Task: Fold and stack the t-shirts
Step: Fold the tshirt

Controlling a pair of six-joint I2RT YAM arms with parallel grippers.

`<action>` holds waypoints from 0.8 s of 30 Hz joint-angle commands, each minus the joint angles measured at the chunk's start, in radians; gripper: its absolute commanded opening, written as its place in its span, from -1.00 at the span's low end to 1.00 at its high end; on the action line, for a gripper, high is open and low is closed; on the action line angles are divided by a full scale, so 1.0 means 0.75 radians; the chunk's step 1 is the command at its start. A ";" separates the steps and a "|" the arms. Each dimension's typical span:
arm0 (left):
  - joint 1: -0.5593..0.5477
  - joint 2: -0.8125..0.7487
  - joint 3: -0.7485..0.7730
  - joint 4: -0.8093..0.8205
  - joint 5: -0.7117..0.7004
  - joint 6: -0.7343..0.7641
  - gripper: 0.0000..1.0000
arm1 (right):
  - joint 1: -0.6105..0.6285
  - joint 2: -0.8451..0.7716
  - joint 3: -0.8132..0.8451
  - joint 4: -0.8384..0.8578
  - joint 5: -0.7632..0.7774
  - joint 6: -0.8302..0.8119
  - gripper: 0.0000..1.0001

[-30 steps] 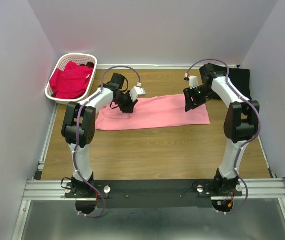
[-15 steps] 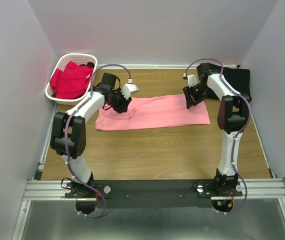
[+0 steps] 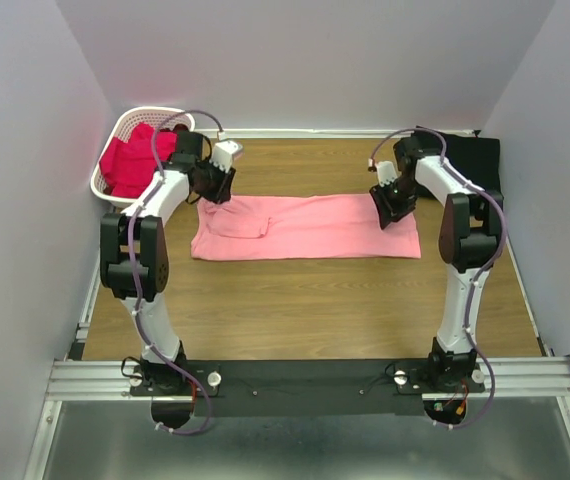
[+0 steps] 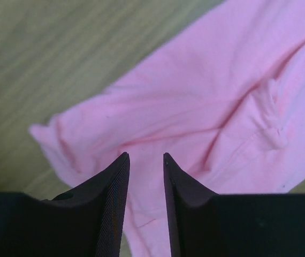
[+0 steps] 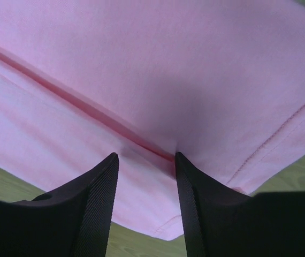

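Note:
The salmon-pink t-shirt [image 3: 305, 226] lies folded into a long strip across the middle of the table. My left gripper [image 3: 213, 188] hangs over its back left corner. In the left wrist view the gripper [image 4: 144, 156] has its jaws a little apart, with only the pink fabric [image 4: 195, 107] beneath them. My right gripper [image 3: 391, 208] is low over the shirt's right end. In the right wrist view the gripper [image 5: 146, 155] is open, its tips at a fold line in the pink shirt [image 5: 158, 69]. Magenta-red t-shirts [image 3: 137, 160] fill the basket. A black t-shirt [image 3: 470, 155] lies at the back right.
The white slotted basket [image 3: 113, 193] stands at the back left corner, close to my left arm. Walls enclose the table on the left, back and right. Bare wood [image 3: 305, 300] runs between the pink shirt and the arm bases.
My left gripper has moved back and left, from the shirt's folded sleeve to its back left corner. My right gripper has shifted slightly nearer and lower onto the shirt's right end.

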 commanded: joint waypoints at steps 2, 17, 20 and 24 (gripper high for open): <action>0.003 0.072 0.253 0.030 -0.047 0.004 -0.16 | -0.012 -0.075 0.164 -0.008 -0.116 0.071 0.12; 0.005 0.330 0.426 0.038 -0.256 -0.002 -0.09 | -0.035 0.299 0.526 0.035 0.109 0.073 0.07; 0.015 0.318 0.326 0.056 -0.327 0.010 -0.14 | -0.035 0.305 0.455 0.061 0.156 0.051 0.05; 0.043 0.320 0.258 0.068 -0.387 0.010 -0.22 | -0.049 0.305 0.341 0.108 0.223 0.028 0.03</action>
